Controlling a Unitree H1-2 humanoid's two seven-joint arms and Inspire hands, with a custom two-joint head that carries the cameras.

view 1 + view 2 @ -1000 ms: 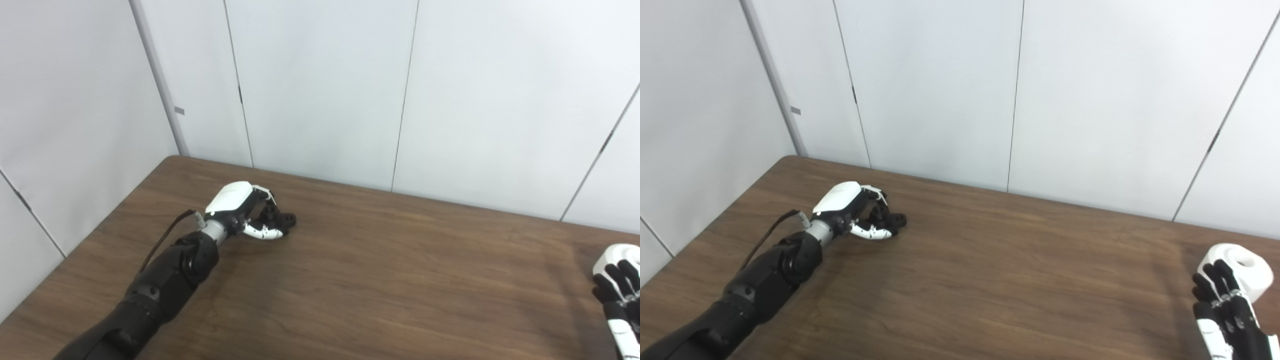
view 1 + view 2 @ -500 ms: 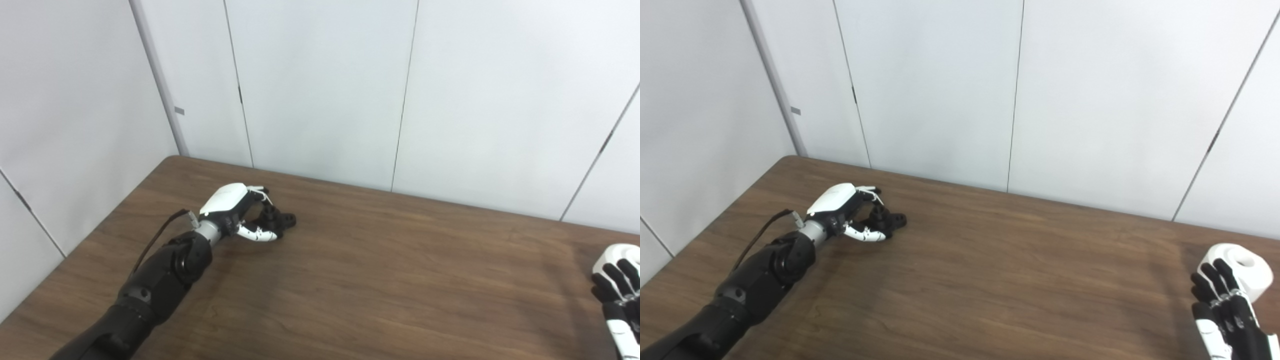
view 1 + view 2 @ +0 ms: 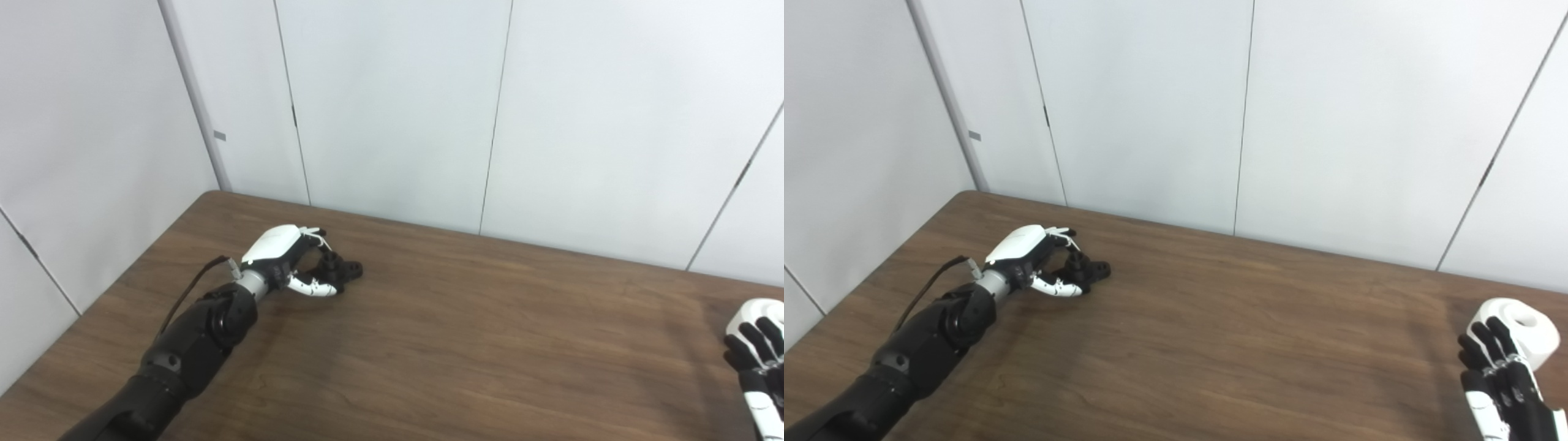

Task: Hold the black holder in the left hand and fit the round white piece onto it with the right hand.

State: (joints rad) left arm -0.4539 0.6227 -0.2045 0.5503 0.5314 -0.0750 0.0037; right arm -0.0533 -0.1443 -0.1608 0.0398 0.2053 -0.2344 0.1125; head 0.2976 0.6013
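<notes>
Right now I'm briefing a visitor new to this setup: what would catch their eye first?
Likely the left hand at the table's far left, fingers curled around the black holder. Then the white roll at the right edge, with the right hand just in front of it.

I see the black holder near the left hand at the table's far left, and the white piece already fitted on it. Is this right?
Not quite. The white piece is not on the holder; the right eye view shows it at the table's far right, by the right hand. The holder does sit at the left hand, far left.
</notes>
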